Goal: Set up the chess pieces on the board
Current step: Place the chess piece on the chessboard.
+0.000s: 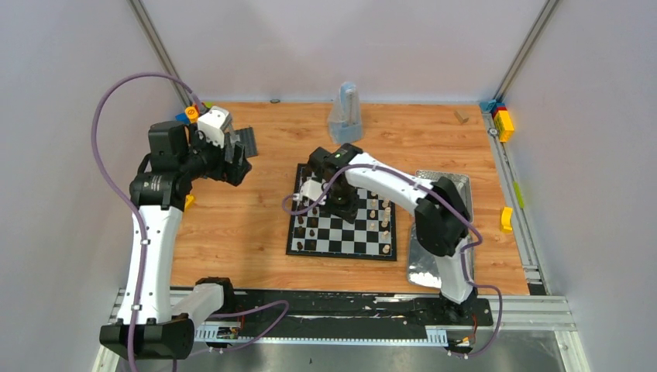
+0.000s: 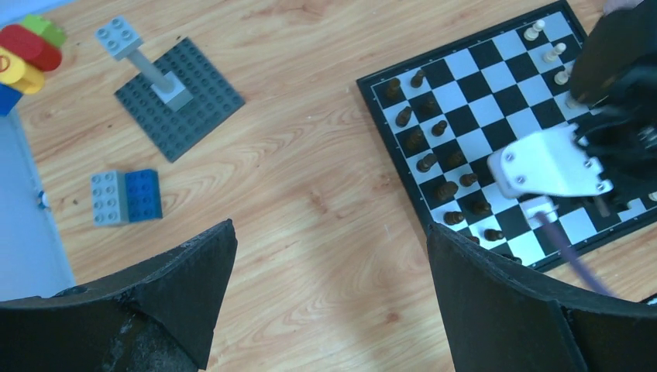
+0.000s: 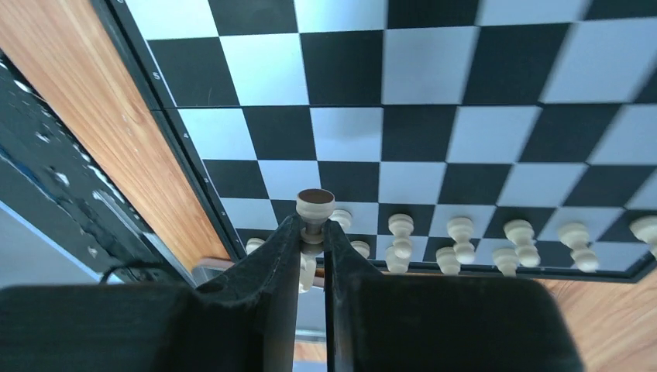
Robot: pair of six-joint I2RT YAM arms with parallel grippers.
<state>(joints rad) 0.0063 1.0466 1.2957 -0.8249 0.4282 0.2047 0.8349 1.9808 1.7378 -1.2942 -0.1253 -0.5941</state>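
A pale chess piece [image 3: 315, 206] was held pinched in the nearly closed right gripper [image 3: 312, 225] over the board [image 1: 345, 246], near its middle, while the left gripper [image 2: 331, 229], wide open and empty, was seen well off the board's dark-piece side.

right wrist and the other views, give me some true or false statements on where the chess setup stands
1. The right gripper is shut on a pale chess piece. True.
2. The left gripper holds a dark piece. False: it is wide open and empty, over the wooden table.
3. The dark pieces stand on the side of the chessboard nearer the left arm. True.
4. The dark grey studded baseplate lies on the chessboard. False: it lies on the table, apart from the board.
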